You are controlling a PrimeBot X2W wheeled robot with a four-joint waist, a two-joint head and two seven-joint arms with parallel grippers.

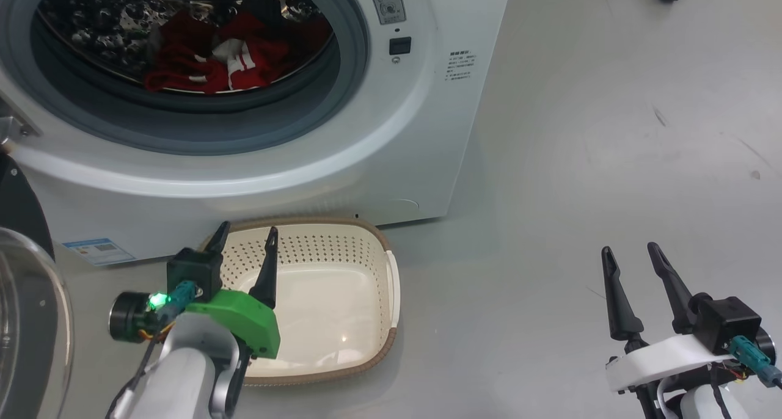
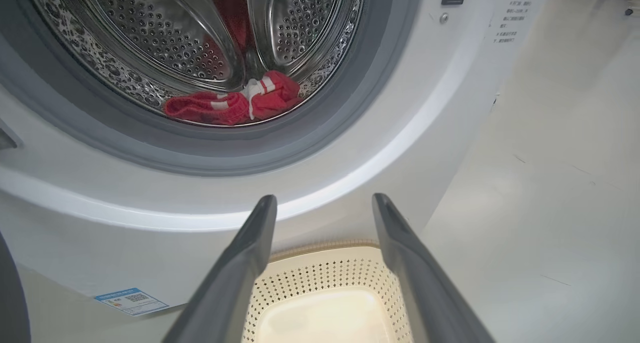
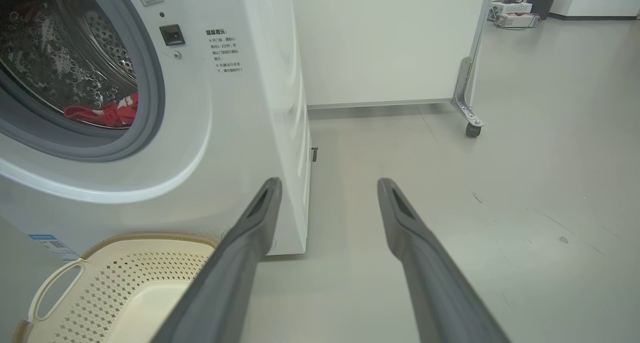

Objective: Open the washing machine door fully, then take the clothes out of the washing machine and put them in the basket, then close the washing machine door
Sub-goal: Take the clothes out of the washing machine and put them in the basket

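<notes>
The washing machine (image 1: 391, 162) stood at the far left of the scene with its round opening uncovered. The washing machine door (image 1: 30, 327) was swung out to the left. Its clear glass bowl showed at the near left edge of the head view, with part of the black ring above it. The clothes (image 1: 214, 65), a red garment with white trim, lay crumpled at the bottom of the steel drum (image 2: 165, 43). They sat just behind the grey gasket (image 1: 342, 101), and any print on them could not be made out.

The basket (image 1: 330, 248) sat on the floor (image 1: 580, 132) just in front of the washer's base, to the right of the blue label sticker (image 1: 98, 251). It had nothing inside.

The left hand (image 1: 248, 228) hung over the left part of the basket. Its two dark fingers were spread apart and grasped nothing, and they pointed toward the washer front below the opening. In the left wrist view the basket's far rim showed between those fingers. A green bracket (image 1: 238, 321) sat behind the fingers on the pale forearm.

The right hand (image 1: 629, 248) was well to the right of the basket, over bare floor. It was likewise released and empty, with its fingers parted. In the right wrist view they pointed past the washer's right corner toward a white panel (image 3: 390, 43) on a caster (image 3: 472, 129) farther back.
</notes>
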